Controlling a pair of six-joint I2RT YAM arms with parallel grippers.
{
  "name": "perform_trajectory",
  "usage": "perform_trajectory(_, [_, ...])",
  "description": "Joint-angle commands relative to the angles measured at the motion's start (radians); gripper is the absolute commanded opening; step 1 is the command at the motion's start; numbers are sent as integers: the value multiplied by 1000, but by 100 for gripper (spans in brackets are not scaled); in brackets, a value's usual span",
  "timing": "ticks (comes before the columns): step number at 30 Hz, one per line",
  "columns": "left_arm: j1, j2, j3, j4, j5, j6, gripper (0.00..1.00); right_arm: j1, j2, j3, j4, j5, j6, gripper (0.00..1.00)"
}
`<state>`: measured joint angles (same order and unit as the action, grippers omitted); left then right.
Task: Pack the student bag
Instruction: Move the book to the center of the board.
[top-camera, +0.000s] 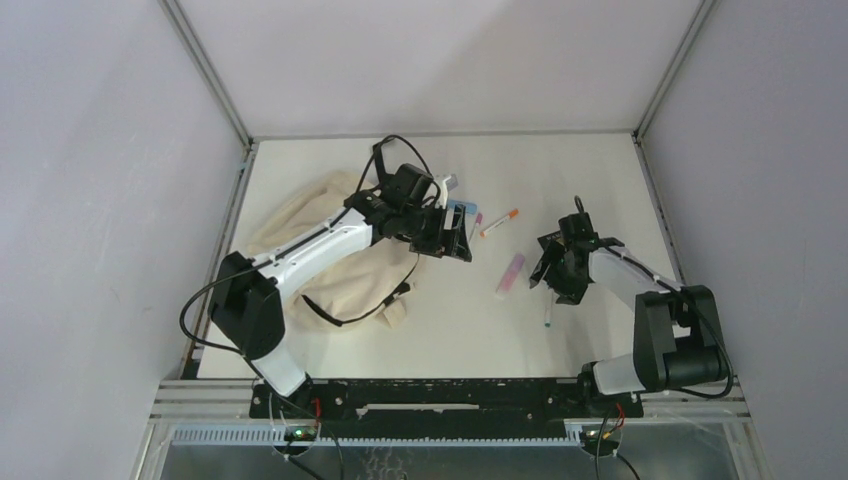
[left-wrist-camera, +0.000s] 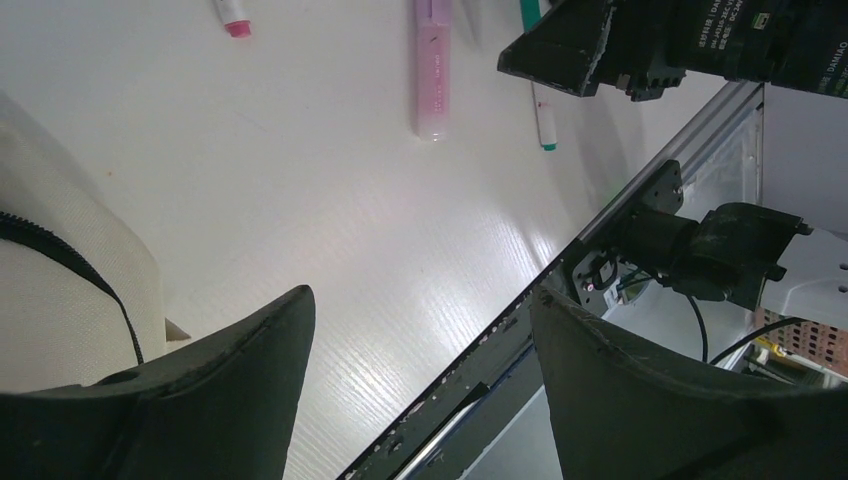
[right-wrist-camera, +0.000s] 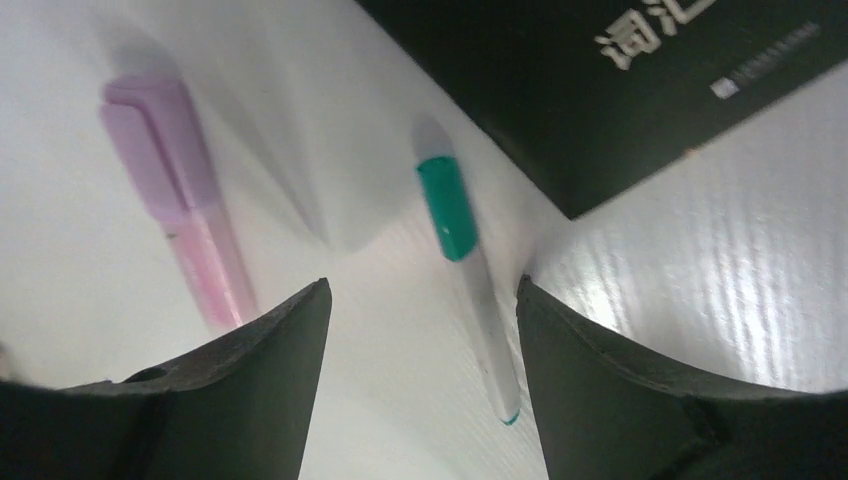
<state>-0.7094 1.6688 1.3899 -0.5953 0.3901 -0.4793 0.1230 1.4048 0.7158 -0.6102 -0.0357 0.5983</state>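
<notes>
Probably the student bag (top-camera: 350, 282) handles soft, light, floppy; grasp its zipper rim (left-wrist-camera: 62, 252). Left gripper (left-wrist-camera: 420, 305) and right gripper (right-wrist-camera: 422, 292) stand apart, empty.

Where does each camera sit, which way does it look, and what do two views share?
Top external: fixed above and behind the bases, looking down on the white table; left arm and right arm show.
Left wrist: on the left arm, looking across the table beside the cream fabric backpack; the dark left fingers show.
Right wrist: on the right arm, close above the table; the right fingers show.
Shared: both wrist views show the pink plastic highlighter and green-capped white pen.
</notes>
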Motion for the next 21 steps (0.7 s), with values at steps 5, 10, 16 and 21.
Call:
perform_trajectory(5, [0,-50,72,-1,-11,8,83,149,129,59,223,-151,141,76])
perform_trajectory(10, [1,-34,95,-1,-6,4,83,255,239,195,248,-221,154,76])
perform_trajectory(16, [-4,-5,128,16,21,-26,83,140,155,249,140,-67,51,78])
perform_trajectory(21, [-28,51,191,20,40,-45,83,-97,110,246,63,153,-79,82])
